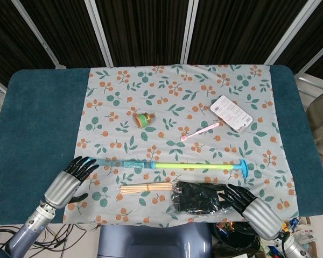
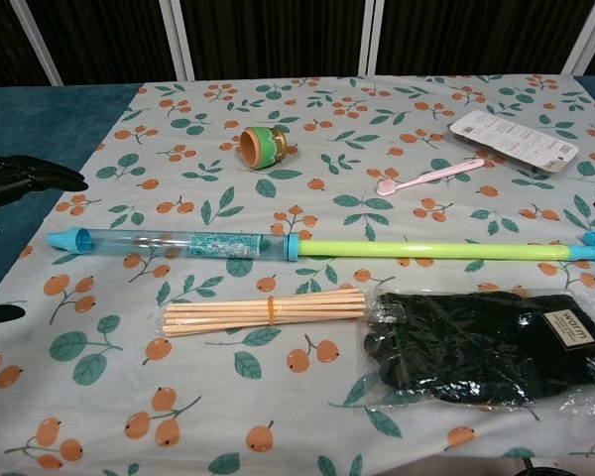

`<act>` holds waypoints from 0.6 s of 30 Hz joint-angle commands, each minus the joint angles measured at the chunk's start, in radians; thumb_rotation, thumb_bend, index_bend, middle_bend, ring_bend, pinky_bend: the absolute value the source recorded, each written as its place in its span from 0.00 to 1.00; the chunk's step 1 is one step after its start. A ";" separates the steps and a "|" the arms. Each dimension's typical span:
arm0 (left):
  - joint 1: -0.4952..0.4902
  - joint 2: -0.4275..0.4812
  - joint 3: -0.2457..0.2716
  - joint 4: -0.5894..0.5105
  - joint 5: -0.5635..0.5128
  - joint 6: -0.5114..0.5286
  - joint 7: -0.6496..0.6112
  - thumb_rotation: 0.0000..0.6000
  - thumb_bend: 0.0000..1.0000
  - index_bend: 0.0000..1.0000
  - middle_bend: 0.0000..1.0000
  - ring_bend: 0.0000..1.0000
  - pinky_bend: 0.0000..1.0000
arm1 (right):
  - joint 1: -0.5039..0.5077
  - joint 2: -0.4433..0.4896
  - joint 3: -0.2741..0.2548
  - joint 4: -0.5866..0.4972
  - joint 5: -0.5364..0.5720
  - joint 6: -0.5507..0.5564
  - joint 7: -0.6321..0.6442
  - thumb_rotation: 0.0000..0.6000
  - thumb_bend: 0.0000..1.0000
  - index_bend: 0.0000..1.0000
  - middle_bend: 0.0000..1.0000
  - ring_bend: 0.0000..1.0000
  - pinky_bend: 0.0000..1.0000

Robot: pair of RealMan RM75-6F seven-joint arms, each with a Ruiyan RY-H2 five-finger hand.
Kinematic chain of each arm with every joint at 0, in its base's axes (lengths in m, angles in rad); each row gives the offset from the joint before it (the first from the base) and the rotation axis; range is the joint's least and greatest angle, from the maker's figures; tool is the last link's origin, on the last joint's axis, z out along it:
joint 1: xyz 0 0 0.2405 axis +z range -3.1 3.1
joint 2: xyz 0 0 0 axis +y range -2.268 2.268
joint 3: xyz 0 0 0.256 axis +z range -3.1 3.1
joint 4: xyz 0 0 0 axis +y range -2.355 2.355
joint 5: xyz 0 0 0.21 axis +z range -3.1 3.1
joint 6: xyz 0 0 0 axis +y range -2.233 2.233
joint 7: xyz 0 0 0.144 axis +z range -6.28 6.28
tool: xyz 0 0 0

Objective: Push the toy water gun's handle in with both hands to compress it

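Note:
The toy water gun (image 1: 167,165) lies lengthwise across the floral cloth: a clear blue barrel (image 2: 169,241) on the left and a green plunger rod (image 2: 431,249) drawn out to the right, ending in a blue T-handle (image 1: 243,169). My left hand (image 1: 70,178) hovers open just left of the barrel's nozzle, fingers spread, touching nothing. At the table's near right my right hand (image 1: 247,204) is open, fingers apart, below the handle and beside the bagged gloves. The chest view catches only the two hands' fingertips (image 2: 30,178).
A bundle of wooden sticks (image 1: 146,188) and a bag of black gloves (image 1: 198,198) lie just in front of the gun. Behind it are a pink toothbrush (image 1: 200,130), a white card (image 1: 231,113) and a small orange-green fitting (image 1: 144,119).

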State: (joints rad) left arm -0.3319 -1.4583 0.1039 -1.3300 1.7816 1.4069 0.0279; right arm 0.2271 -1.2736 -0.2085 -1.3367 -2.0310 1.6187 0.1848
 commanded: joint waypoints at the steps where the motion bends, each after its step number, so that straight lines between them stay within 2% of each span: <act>1: -0.001 -0.001 0.000 0.000 0.000 -0.002 0.001 1.00 0.13 0.12 0.06 0.04 0.09 | 0.000 -0.001 0.000 0.000 0.001 0.000 0.000 1.00 0.09 0.07 0.00 0.00 0.15; 10: -0.015 -0.008 -0.020 -0.001 -0.014 -0.019 0.022 1.00 0.13 0.12 0.06 0.04 0.09 | -0.004 -0.002 0.003 -0.005 0.008 0.004 -0.005 1.00 0.09 0.07 0.00 0.00 0.15; 18: -0.070 0.010 -0.090 -0.050 -0.092 -0.117 0.129 1.00 0.15 0.14 0.07 0.04 0.09 | -0.005 -0.003 0.005 -0.007 0.014 -0.001 -0.009 1.00 0.10 0.07 0.00 0.00 0.15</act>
State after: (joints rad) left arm -0.3828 -1.4549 0.0329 -1.3630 1.7137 1.3213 0.1275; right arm 0.2224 -1.2769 -0.2035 -1.3439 -2.0169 1.6174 0.1759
